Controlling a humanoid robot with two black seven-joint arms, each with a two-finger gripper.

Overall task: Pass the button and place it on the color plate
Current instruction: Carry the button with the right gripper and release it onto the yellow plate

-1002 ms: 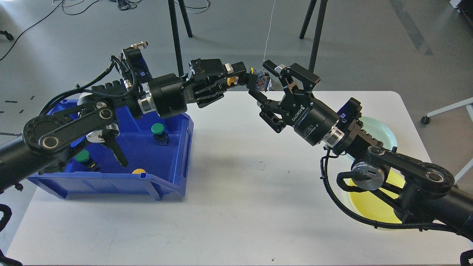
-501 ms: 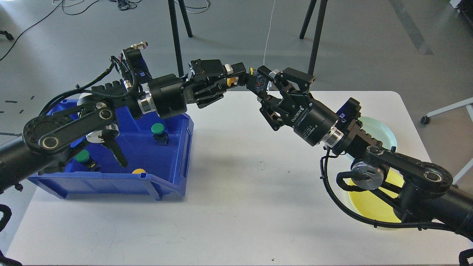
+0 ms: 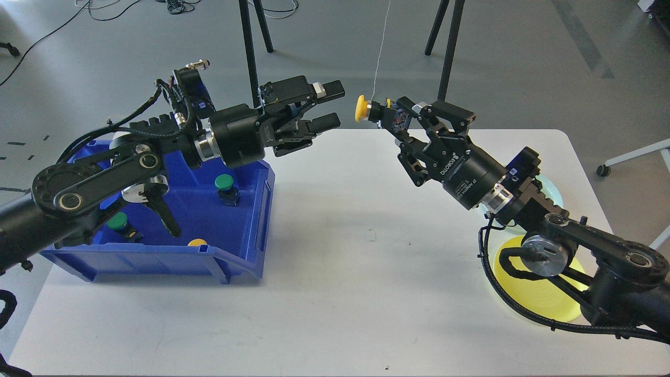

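The right hand [image 3: 405, 119] grips the yellow button [image 3: 372, 110] by its rear body, with the yellow cap projecting left, well above the desk [image 3: 366, 293]. The left hand [image 3: 328, 106] is released, fingers spread, near the cap but apart from it. Risk: the grasp sits at the fingertips, so a fast swing toward the yellow plate [image 3: 539, 301] at the near right could let the button rotate or slip and fall to the desk; the right arm also covers part of that plate, which complicates placement. Half a second ago both hands met at the button; since then the left has let go and the right has drawn back rightward.
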